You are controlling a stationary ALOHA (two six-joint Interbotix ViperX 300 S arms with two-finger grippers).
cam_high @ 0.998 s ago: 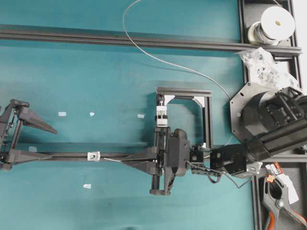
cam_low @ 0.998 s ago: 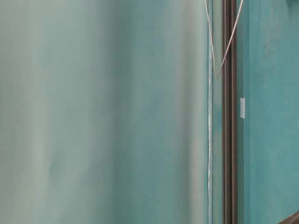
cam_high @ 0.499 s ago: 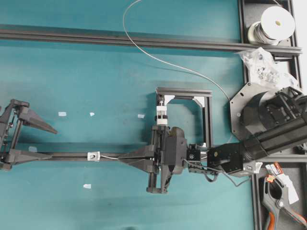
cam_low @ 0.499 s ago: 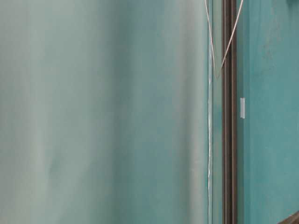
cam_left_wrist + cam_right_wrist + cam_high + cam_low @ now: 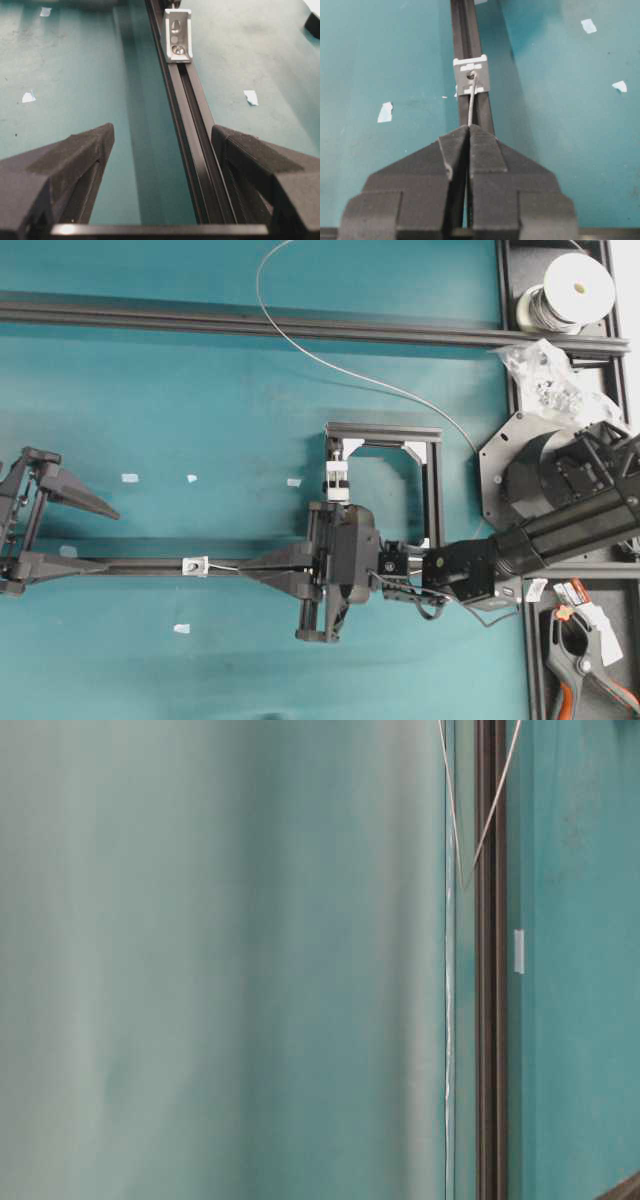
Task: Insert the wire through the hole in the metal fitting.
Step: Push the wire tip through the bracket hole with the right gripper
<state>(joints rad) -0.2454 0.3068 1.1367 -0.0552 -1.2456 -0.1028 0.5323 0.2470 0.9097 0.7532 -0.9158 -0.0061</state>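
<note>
Right wrist view: right claw [image 5: 469, 131], closed on the wire [image 5: 472, 102], holds its tip at the hole of the fitting [image 5: 470, 75] on the rail [image 5: 465, 30]. Left claw [image 5: 162, 145] gapes, empty. Threading step; next, a straight push through.

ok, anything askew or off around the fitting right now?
Nothing stands out. The metal fitting sits square on the black rail, the wire runs straight from the shut right pincer to its hole, and the left pincer stands open astride the rail, apart from the fitting.
</note>
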